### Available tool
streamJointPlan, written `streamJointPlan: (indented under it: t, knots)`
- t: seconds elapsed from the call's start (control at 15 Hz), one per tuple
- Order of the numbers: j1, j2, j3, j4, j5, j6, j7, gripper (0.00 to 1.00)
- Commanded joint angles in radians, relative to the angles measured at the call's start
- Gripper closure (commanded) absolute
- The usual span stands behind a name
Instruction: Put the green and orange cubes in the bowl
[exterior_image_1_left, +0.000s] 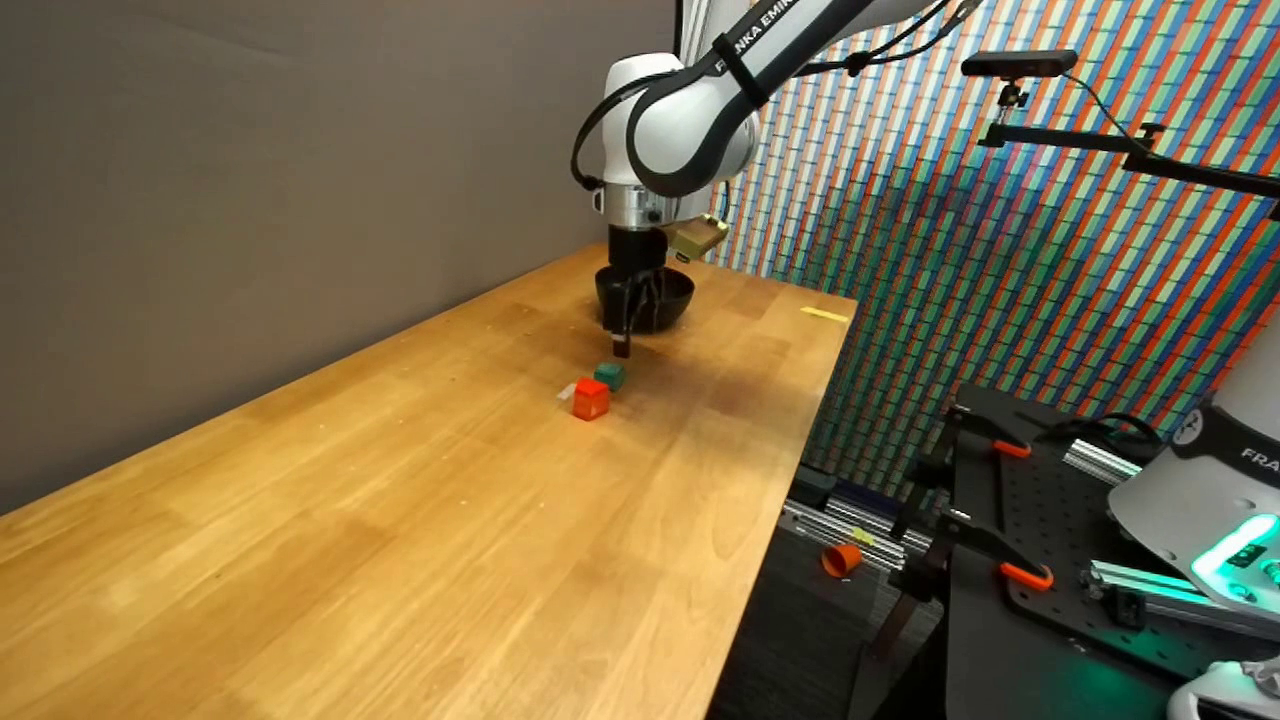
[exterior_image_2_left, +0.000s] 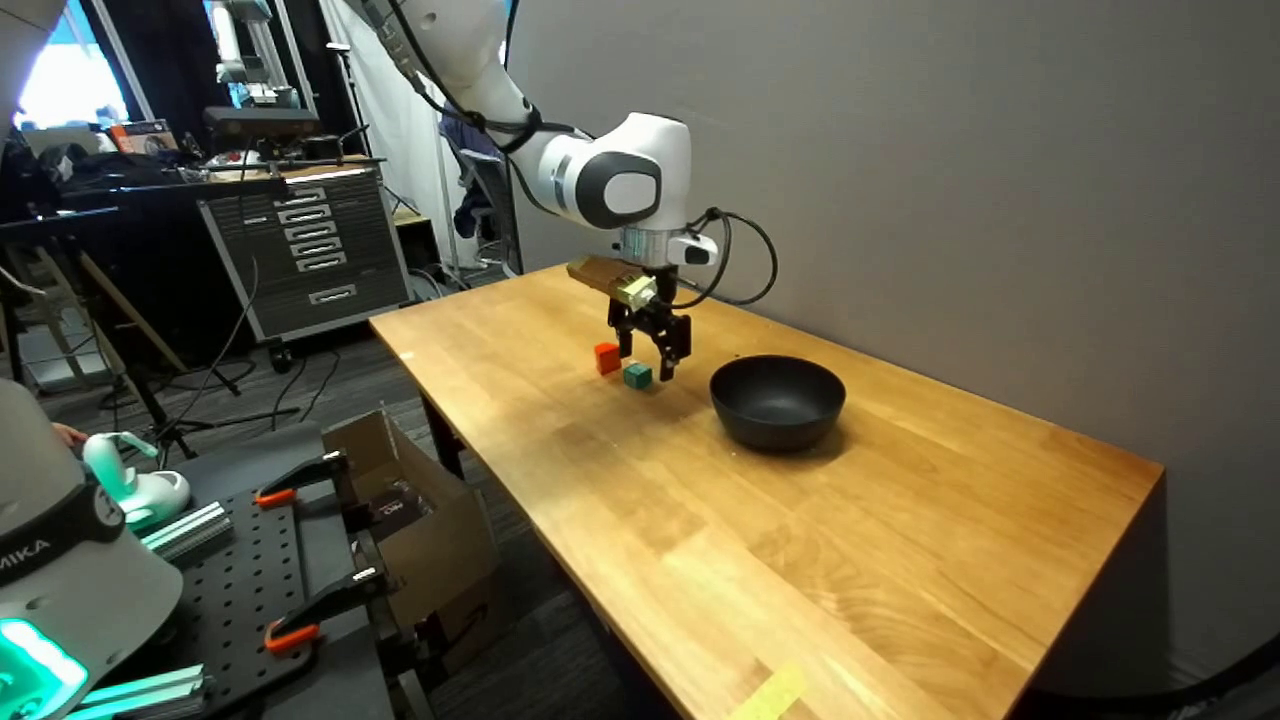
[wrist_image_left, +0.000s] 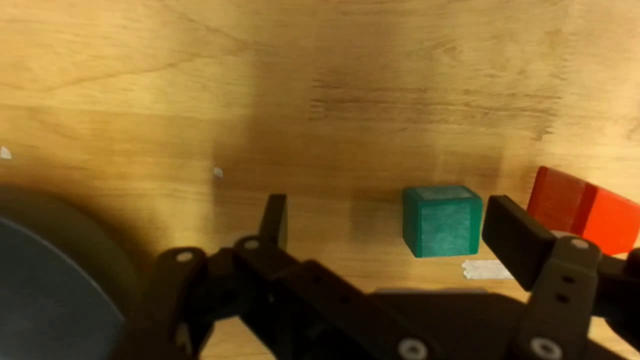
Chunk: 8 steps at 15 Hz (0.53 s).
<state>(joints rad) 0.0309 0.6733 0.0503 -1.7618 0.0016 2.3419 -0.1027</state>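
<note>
The green cube (exterior_image_1_left: 608, 376) sits on the table in both exterior views (exterior_image_2_left: 637, 376). The orange-red cube (exterior_image_1_left: 591, 399) lies close beside it, also in an exterior view (exterior_image_2_left: 607, 358). The black bowl (exterior_image_2_left: 778, 400) stands upright on the table, to the gripper's other side; an exterior view (exterior_image_1_left: 674, 300) shows it partly behind the gripper. My gripper (exterior_image_2_left: 646, 362) is open and empty, just above the table. In the wrist view the green cube (wrist_image_left: 445, 222) shows between the open fingers (wrist_image_left: 387, 215), near the right finger. The orange-red cube (wrist_image_left: 612, 215) is outside that finger, partly hidden. The bowl (wrist_image_left: 50, 300) is at lower left.
A wall (exterior_image_2_left: 900, 200) runs along the table's (exterior_image_2_left: 900, 520) long side. A small whitish strip (wrist_image_left: 485, 269) lies on the table by the cubes. Yellow tape (exterior_image_2_left: 770, 693) is stuck near a table edge. A cardboard box (exterior_image_2_left: 430, 540) stands on the floor beside the table.
</note>
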Motion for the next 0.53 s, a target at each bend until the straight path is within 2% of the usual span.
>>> streamJointPlan:
  t: [0.0, 0.47]
  knots:
    - [0.002, 0.088, 0.004, 0.119, -0.012, -0.037, -0.015, 0.0]
    - [0.008, 0.161, 0.019, 0.22, -0.001, -0.104, -0.011, 0.0]
